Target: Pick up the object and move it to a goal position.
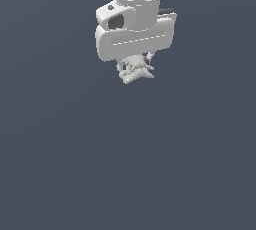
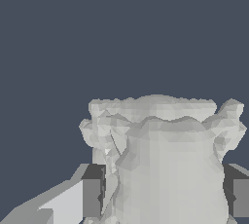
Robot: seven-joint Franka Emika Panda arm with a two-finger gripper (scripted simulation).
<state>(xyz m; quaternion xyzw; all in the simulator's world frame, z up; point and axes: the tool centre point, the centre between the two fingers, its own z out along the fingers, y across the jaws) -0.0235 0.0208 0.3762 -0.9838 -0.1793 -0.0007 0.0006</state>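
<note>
My white pincer [image 2: 163, 203] is clamped on the small off-white lumpy object [image 1: 134, 70], which hangs at its six o'clock. It looks light and rigid; the bumpy flanks should bite, so I'd judge the mid-body hold sound.

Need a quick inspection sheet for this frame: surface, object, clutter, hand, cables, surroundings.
Surface: plain dark grey-blue ground, featureless.
Job's things: off-white lumpy object sits directly under the hand; in the wrist view it fills the space between the fingers.
Clutter: nothing seen.
Hand: white hand pointing down, fingers on both sides of the object, apparently shut on it.
Cables: nothing seen.
Surroundings: nothing seen; no goal marker visible.
</note>
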